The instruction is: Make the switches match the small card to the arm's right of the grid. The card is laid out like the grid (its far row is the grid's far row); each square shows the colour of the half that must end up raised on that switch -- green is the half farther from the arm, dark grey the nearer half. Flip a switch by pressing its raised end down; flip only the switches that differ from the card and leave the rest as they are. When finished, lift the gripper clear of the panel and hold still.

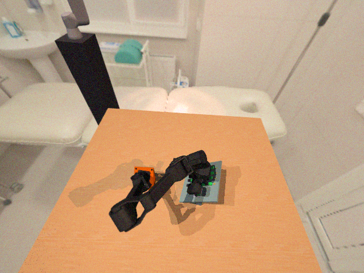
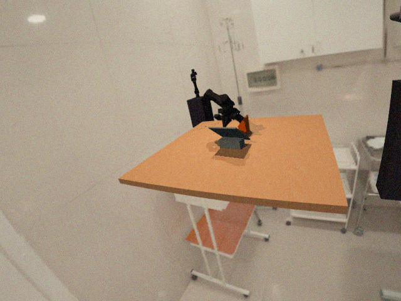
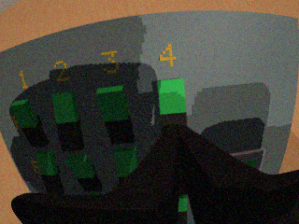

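The blue-grey panel (image 1: 211, 196) (image 2: 244, 134) (image 3: 224, 42) sits tilted on a block. My gripper (image 2: 224, 125) (image 3: 176, 133) is shut and empty, its tips over the near, dark part of the far-row switch (image 3: 172, 96) under the 4. That switch's far half shows bright green. Far-row switches 1 (image 3: 24, 114), 2 (image 3: 64, 108) and 3 (image 3: 113, 105) show green far halves and dark near halves, in shadow. Second-row switches show partly at lower left; the fingers hide the other lower switches. The card is mostly hidden; its pinkish edge (image 3: 248, 152) shows. Which ends are raised I cannot tell surely.
The arm's orange base plate (image 1: 152, 176) (image 2: 243, 125) stands on the wooden table (image 1: 176, 132) (image 2: 284, 168), beside the panel. The arm's shadow covers much of the panel. A black pillar (image 1: 85, 67) (image 2: 200, 110) stands beyond the table's edge.
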### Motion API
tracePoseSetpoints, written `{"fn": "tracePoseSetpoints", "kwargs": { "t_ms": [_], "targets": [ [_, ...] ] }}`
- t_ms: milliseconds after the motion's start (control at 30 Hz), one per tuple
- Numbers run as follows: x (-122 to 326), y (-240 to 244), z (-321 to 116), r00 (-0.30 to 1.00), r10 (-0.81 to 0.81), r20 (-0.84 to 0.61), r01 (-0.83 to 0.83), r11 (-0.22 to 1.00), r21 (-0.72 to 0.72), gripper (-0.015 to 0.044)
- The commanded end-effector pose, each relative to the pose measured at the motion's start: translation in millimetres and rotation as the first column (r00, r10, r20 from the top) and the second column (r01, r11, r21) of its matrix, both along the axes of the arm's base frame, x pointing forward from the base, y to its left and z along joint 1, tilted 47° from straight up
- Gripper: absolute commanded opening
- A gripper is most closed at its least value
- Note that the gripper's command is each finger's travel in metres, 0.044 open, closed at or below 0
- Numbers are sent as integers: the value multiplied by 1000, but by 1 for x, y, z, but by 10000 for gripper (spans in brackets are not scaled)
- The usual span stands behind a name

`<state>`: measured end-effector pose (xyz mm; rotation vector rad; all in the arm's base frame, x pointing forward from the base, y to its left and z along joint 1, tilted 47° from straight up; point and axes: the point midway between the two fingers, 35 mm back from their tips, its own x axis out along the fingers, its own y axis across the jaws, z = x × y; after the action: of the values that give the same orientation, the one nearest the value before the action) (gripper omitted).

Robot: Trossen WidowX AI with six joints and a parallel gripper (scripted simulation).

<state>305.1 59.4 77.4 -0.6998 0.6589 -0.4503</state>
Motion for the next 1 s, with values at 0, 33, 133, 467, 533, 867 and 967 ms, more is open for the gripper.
{"fn": "tracePoseSetpoints", "kwargs": {
  "t_ms": [0, 33, 133, 467, 533, 867, 967],
  "targets": [
    [0, 0, -1, 1000, 3, -4, -3, 1000, 0, 0],
    [0, 0, -1, 1000, 3, -4, -3, 1000, 0, 0],
    [0, 0, -1, 1000, 3, -4, -3, 1000, 0, 0],
    [1, 0, -1, 1000, 3, -4, -3, 1000, 0, 0],
    [1, -1, -1, 1000, 3, -4, -3, 1000, 0, 0],
    [2, -1, -2, 1000, 3, -4, -3, 1000, 0, 0],
    [2, -2, -2, 1000, 3, -4, -3, 1000, 0, 0]
  ]
}}
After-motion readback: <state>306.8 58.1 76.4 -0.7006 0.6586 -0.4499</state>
